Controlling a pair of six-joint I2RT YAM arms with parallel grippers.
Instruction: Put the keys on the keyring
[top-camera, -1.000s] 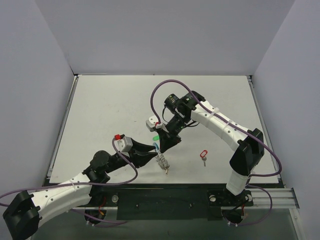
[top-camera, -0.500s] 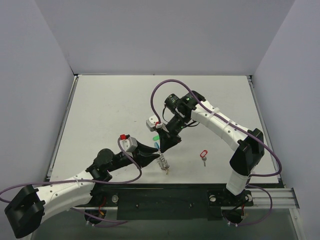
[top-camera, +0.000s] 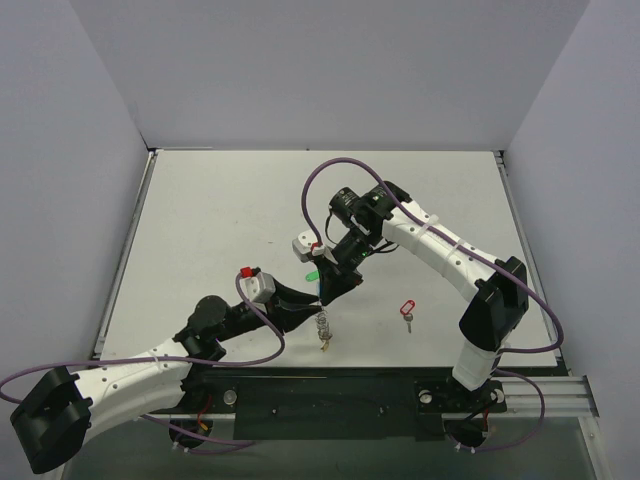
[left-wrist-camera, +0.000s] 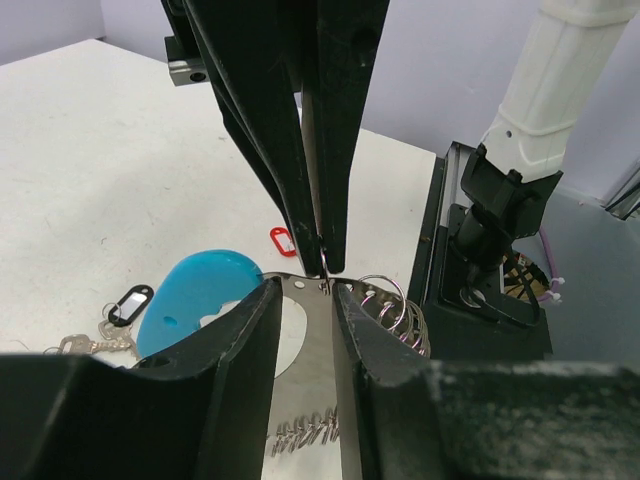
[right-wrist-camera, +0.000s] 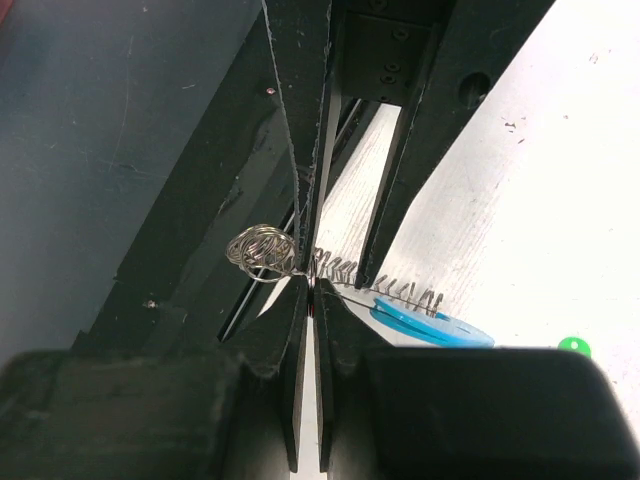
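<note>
Centrally, right gripper (top-camera: 322, 296) pinches the keyring (top-camera: 322, 325); left gripper (top-camera: 308, 312) seemingly straddles it, near the table (top-camera: 200, 220) front edge.

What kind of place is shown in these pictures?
Probably a robot test cell in a laboratory: a bare white table enclosed by plain grey panel walls, with two white jointed arms bolted to a black metal rail at its near edge.

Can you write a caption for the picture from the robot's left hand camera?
The right gripper pinches the keyring above the table, its blue tag hanging left, with black-tagged and red-tagged keys lying below.
</note>
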